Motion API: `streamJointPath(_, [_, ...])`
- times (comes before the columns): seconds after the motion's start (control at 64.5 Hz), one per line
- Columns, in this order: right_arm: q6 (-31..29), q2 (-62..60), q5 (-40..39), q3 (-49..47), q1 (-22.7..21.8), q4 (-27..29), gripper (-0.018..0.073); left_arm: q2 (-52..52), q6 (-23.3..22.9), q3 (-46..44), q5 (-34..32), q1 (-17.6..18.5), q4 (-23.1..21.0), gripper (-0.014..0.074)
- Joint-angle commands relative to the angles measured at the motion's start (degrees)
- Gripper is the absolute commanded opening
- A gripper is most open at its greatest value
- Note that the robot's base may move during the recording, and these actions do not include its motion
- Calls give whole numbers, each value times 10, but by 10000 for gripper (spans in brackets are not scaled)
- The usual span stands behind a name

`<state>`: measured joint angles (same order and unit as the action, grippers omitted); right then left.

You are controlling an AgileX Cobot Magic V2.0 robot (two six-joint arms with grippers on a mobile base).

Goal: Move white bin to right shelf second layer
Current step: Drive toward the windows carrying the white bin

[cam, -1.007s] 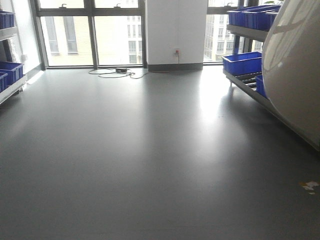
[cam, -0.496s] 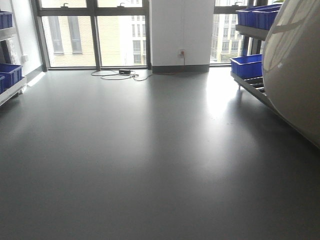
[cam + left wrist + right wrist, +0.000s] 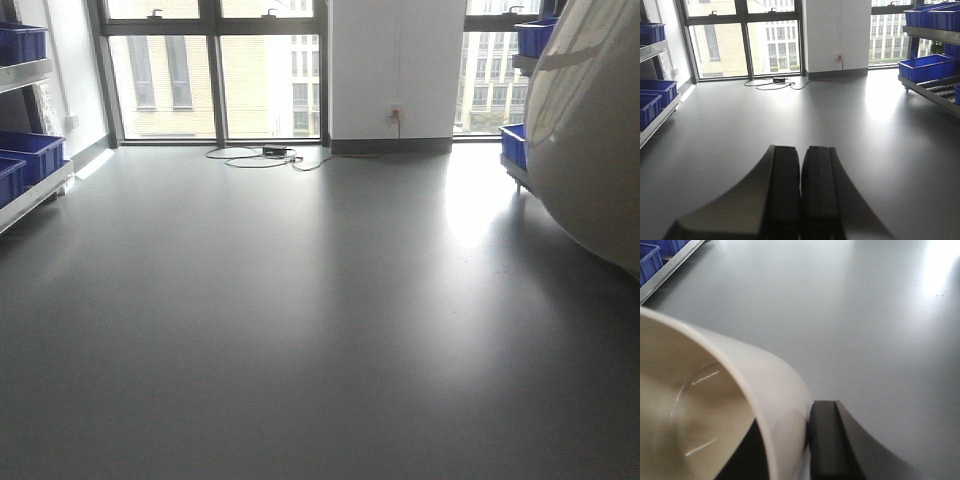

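The white bin [image 3: 590, 130] fills the right edge of the front view, held tilted close to the camera. In the right wrist view my right gripper [image 3: 790, 417] is shut on the white bin [image 3: 715, 390], its wall pinched against the outer black finger [image 3: 827, 440]; the inner finger is mostly hidden inside the tub. My left gripper [image 3: 801, 155] is shut with nothing between its pads, above bare floor. The right shelf second layer [image 3: 940, 94], a sloped roller level carrying a blue crate [image 3: 930, 67], shows far right in the left wrist view, well apart from both grippers.
A left shelf [image 3: 35, 190] with blue crates [image 3: 30, 155] runs along the left wall. A black cable and box [image 3: 265, 155] lie on the grey floor below the windows. A white pillar [image 3: 395, 70] stands between the windows. Another blue crate [image 3: 650, 262] shows upper left in the right wrist view.
The front view has swung left: windows, pillar and cable shifted right, the right shelf slid almost out of frame, the left shelf came further in. The bin keeps its place in view.
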<state>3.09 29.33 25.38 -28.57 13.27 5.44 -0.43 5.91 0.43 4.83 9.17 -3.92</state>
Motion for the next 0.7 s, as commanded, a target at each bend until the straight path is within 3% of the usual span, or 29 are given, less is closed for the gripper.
streamJointPath(0.0, [-1, 2, -54, -19, -2, 2, 57, -8, -2, 21, -48, 0, -3, 85])
streamJointPath(0.682, [-1, 2, -54, -19, -2, 2, 57, -8, -2, 21, -48, 0, -3, 85])
